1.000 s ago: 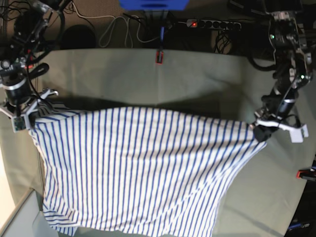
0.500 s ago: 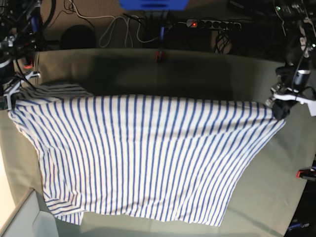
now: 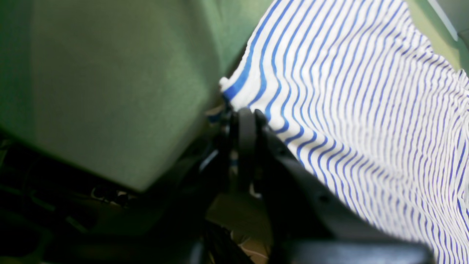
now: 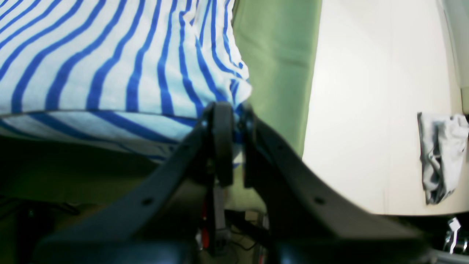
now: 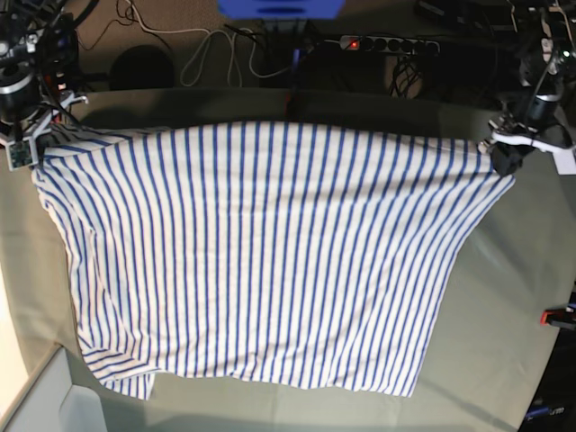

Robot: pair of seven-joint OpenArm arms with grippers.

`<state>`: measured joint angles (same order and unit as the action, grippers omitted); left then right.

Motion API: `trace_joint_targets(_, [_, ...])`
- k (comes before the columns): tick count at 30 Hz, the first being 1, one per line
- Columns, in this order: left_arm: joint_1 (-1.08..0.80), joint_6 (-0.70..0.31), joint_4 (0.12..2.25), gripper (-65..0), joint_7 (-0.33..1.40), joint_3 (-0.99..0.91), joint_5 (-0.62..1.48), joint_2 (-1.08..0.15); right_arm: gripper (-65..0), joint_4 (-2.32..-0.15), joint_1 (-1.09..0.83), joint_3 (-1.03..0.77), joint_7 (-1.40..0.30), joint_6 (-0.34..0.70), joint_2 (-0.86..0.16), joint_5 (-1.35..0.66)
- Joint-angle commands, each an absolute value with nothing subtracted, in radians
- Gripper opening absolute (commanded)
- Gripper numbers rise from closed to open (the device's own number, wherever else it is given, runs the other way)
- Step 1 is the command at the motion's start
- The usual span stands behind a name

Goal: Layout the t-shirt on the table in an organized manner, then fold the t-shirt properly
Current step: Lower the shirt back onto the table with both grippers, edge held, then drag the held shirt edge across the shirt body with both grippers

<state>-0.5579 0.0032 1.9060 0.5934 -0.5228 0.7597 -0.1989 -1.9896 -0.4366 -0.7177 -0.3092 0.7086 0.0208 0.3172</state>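
Nearest the camera, the bottom hem of the t-shirt now lies along the front of the table, with one corner curled under at the front on the base view's left and the hem running slightly crooked. A second ago the held edge sagged around mid-table and the body bunched forward over the front edge; both arms have since carried that edge back and apart, so the cloth is pulled a lot flatter and covers most of the tabletop. My read: the layout step is nearly done, but that side still looks rumpled where a sleeve seems tucked, so it probably needs smoothing before any fold. At the far edge, the right gripper is clenched on its corner; the right wrist view shows fabric pinched between its fingertips. The left gripper is likewise clamped on the opposite corner, with stripes bunching into its fingertips. The stripes run front to back, the stretched edge spans side to side between the grippers, and that span looks like the longer dimension right now. Which end holds the collar I can't tell. A red clamp sits at the table edge.
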Motion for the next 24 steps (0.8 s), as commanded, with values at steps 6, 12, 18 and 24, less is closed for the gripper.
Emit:
trace_joint_targets(6, [-0.510,0.001,1.886,-64.8,0.567,-0.529,0.762,-0.208,-65.0,-1.952,-0.332,-0.722,-0.294,0.698,0.015,0.314])
trace_joint_targets(12, [-0.401,0.001,1.788,-64.8,0.567,-0.524,0.760,-0.183,-65.0,-1.830,-0.217,-0.717,-0.294,0.698,0.010,0.315])
trace_joint_targets(18, [-0.280,0.001,1.712,-64.8,0.567,-0.522,0.759,-0.182,-65.0,-1.699,-0.084,-0.716,-0.286,0.698,0.007,0.315])
trace_joint_targets(24, [-0.120,0.001,1.593,-64.8,0.568,-0.518,0.760,-0.180,-65.0,-1.564,0.048,-0.716,-0.286,0.698,-0.044,0.317])
